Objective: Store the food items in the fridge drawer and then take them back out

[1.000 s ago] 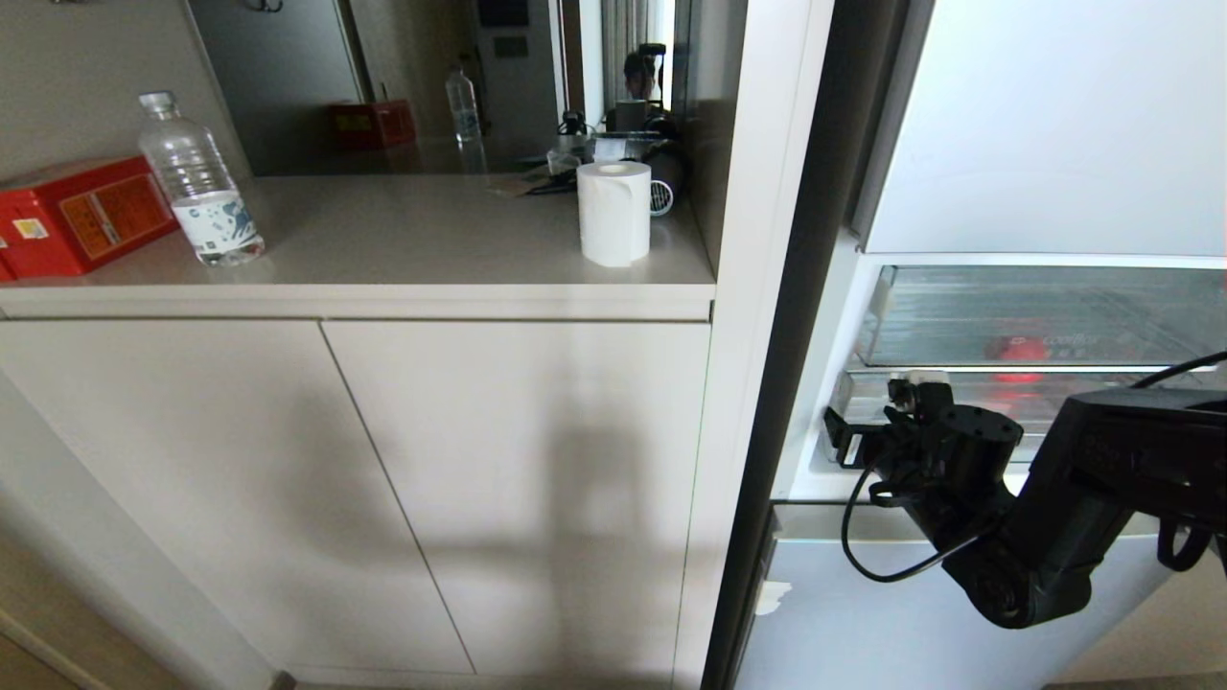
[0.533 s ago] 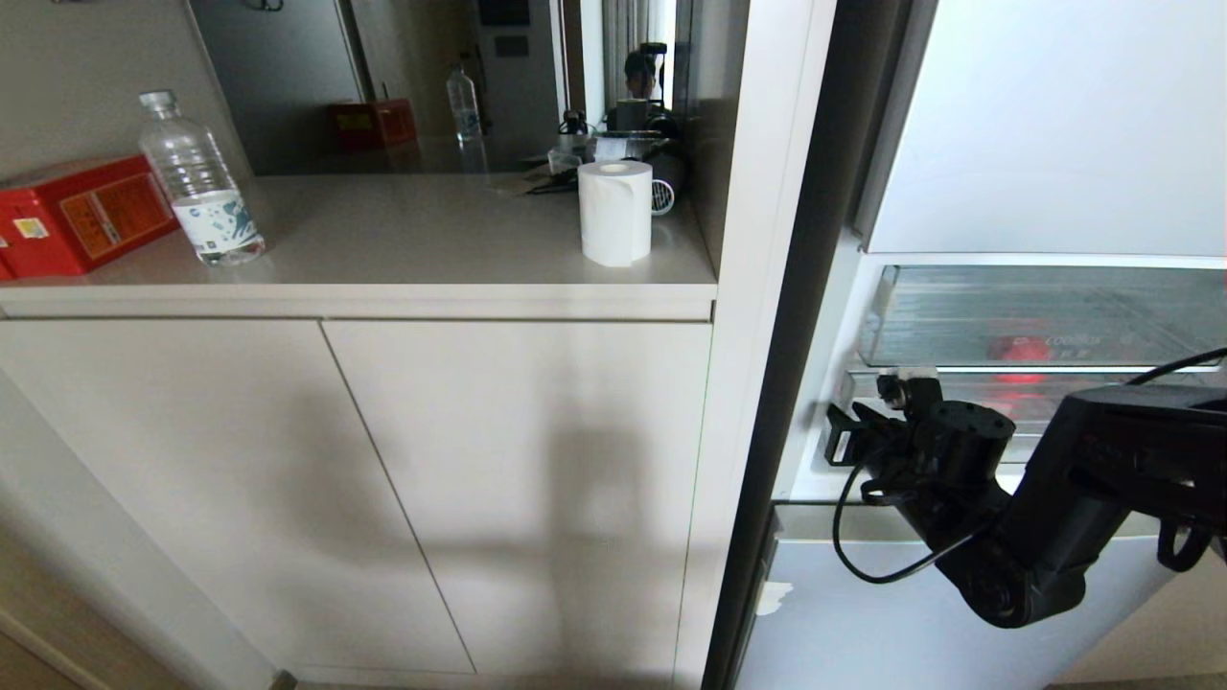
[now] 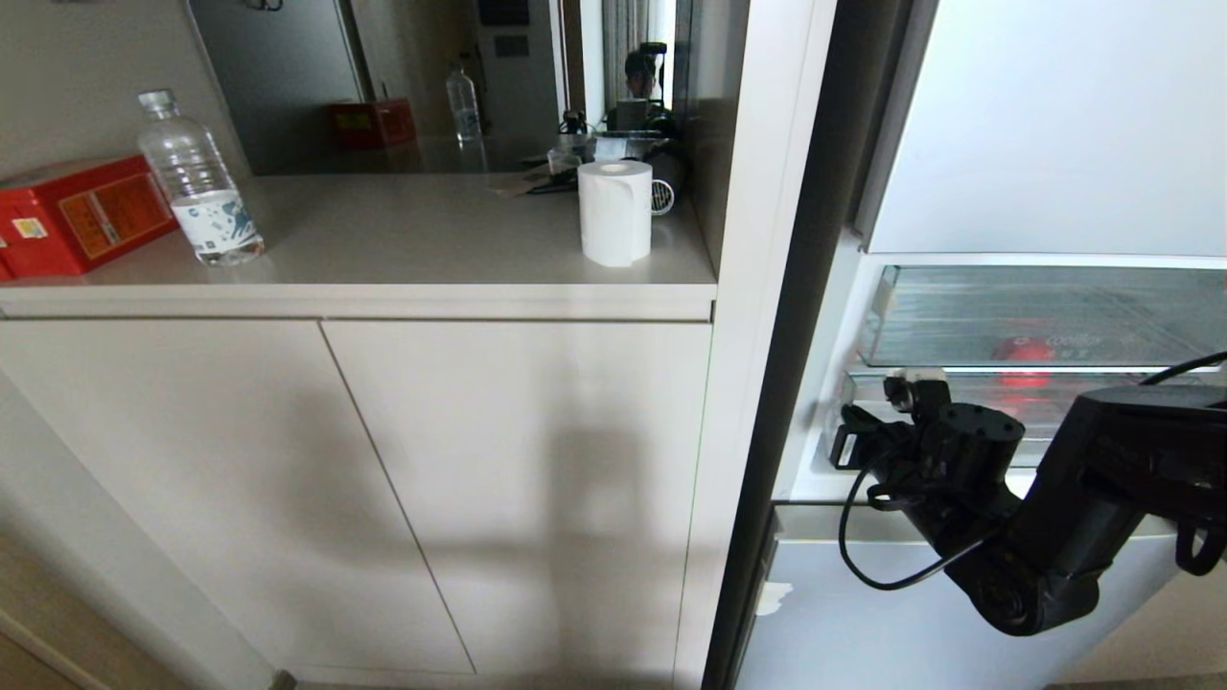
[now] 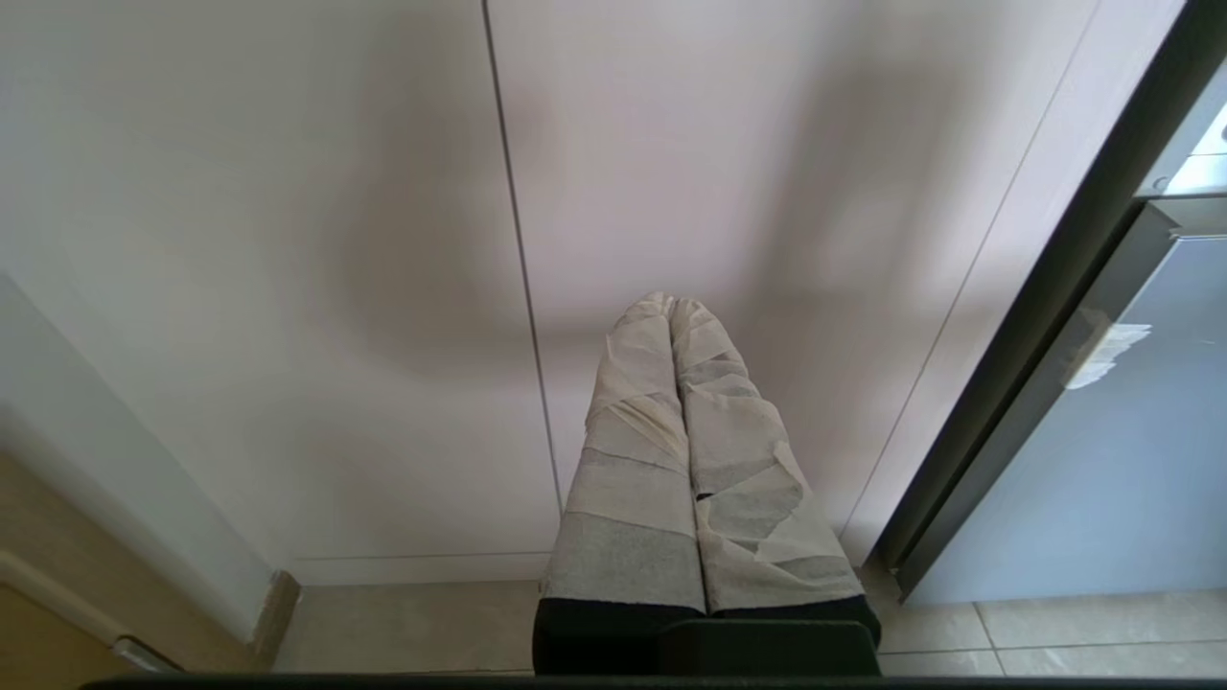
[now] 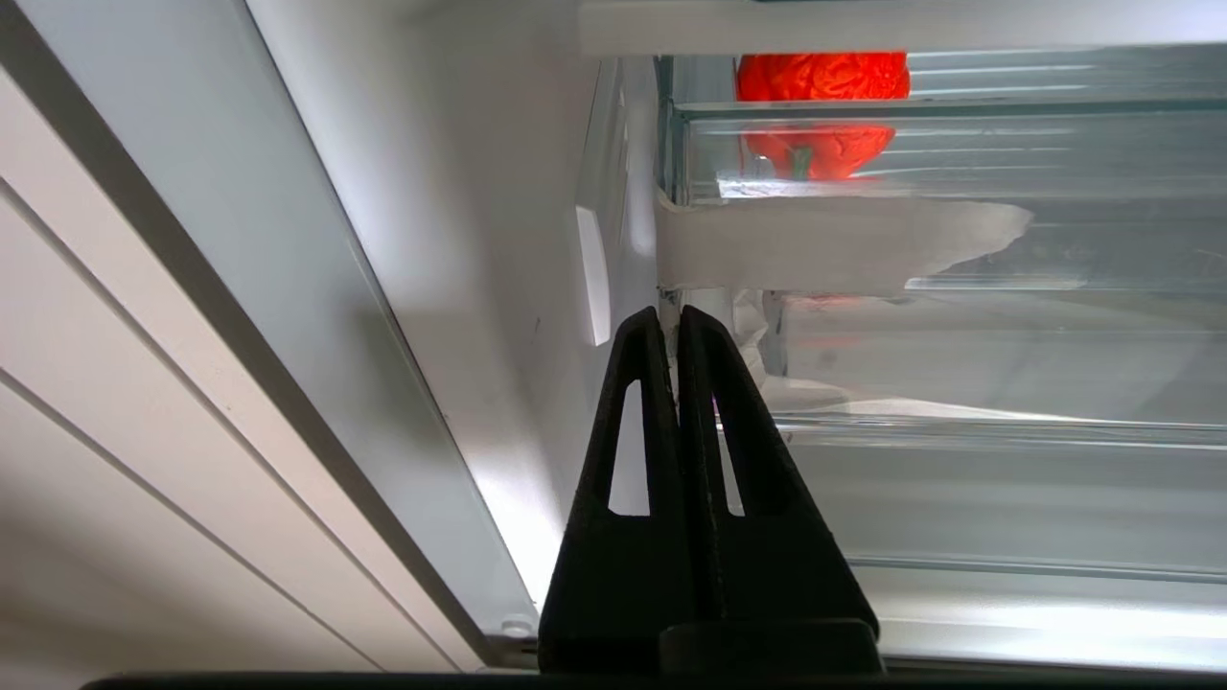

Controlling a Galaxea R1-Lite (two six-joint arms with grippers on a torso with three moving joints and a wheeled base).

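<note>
Right gripper [image 5: 677, 321] sits at the drawer's [image 3: 968, 393] near front corner with its fingers pressed together, seemingly nipping the taped white tab [image 5: 834, 244] there, though the contact itself is hard to make out. One red fruit [image 5: 822, 113] lies deep inside the drawer, behind its clear front. My reading: the drawer is about to be pulled open, which calls for a straight, level pull outward. Left gripper [image 4: 671, 311], fingers together and empty, hangs by the cabinet beside the drawer. Any second fruit is hidden
</note>
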